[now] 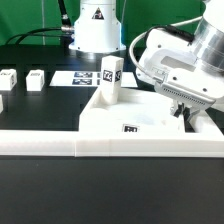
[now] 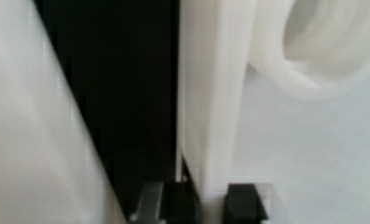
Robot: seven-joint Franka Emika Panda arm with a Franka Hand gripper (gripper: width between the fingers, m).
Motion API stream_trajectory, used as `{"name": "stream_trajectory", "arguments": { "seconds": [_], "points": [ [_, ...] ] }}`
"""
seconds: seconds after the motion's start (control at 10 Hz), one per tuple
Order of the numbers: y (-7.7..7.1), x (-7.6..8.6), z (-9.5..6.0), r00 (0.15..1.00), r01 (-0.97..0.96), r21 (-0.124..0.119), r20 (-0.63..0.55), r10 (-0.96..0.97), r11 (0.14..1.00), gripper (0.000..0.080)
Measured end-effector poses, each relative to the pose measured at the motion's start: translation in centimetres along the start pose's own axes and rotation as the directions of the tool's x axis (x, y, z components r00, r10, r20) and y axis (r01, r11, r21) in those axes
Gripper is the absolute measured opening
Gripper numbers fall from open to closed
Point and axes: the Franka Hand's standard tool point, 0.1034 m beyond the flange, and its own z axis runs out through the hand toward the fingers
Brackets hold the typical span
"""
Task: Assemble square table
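The square table's white slab (image 1: 150,117) lies against the long low white wall, with a tag (image 1: 130,129) on its front edge. One tagged white leg (image 1: 110,82) stands upright on the slab near its far corner on the exterior view's left. My gripper (image 1: 183,108) is down at the slab's edge on the exterior view's right. In the wrist view my gripper (image 2: 207,192) is shut; its dark fingers (image 2: 248,203) sit close together against blurred white edges (image 2: 217,90) beside a dark gap. A rounded white form (image 2: 333,55) shows nearby. Whether anything is pinched is unclear.
Loose tagged legs (image 1: 37,78) (image 1: 8,78) lie on the dark table at the exterior view's left. The marker board (image 1: 82,77) lies behind the slab, before the arm's base (image 1: 95,30). The long low white wall (image 1: 60,146) runs across the front.
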Motion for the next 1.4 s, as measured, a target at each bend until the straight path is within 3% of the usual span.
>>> {"name": "stream_trajectory", "arguments": {
  "seconds": [0.5,0.7,0.9,1.1,1.4],
  "points": [
    [-0.1,0.1,0.0,0.999,0.036,0.006,-0.002,-0.036,0.999,0.006],
    [0.3,0.8,-0.2,0.986,0.168,0.046,-0.02,-0.168,0.985,0.006],
    [0.3,0.8,-0.8,0.967,0.253,0.12,-0.056,-0.248,0.96,0.006],
    [0.5,1.0,-1.1,0.953,0.297,0.138,-0.102,-0.285,0.945,0.0061],
    [0.2,1.1,-0.8,0.956,0.286,0.141,-0.111,-0.272,0.948,0.0061]
  ]
}}
